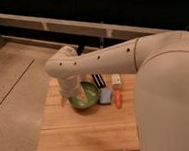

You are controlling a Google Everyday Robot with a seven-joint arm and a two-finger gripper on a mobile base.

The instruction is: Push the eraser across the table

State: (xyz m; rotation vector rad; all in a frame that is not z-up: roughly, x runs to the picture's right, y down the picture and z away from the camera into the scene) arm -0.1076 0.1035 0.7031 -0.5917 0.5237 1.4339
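The eraser (98,80), a small black block with pale stripes, lies on the far part of the bamboo table (83,131), just behind the green bowl (90,96). My arm reaches in from the right, bends at the elbow and comes down at the table's far left. My gripper (80,97) hangs over the left side of the bowl, to the left of and nearer than the eraser. The arm hides part of the bowl's left rim.
A small white block (116,79) lies right of the eraser. A light-blue square pad (106,95) and an orange carrot-like object (118,99) lie right of the bowl. A carpeted floor surrounds the table, and a dark wall with a pale ledge runs behind it.
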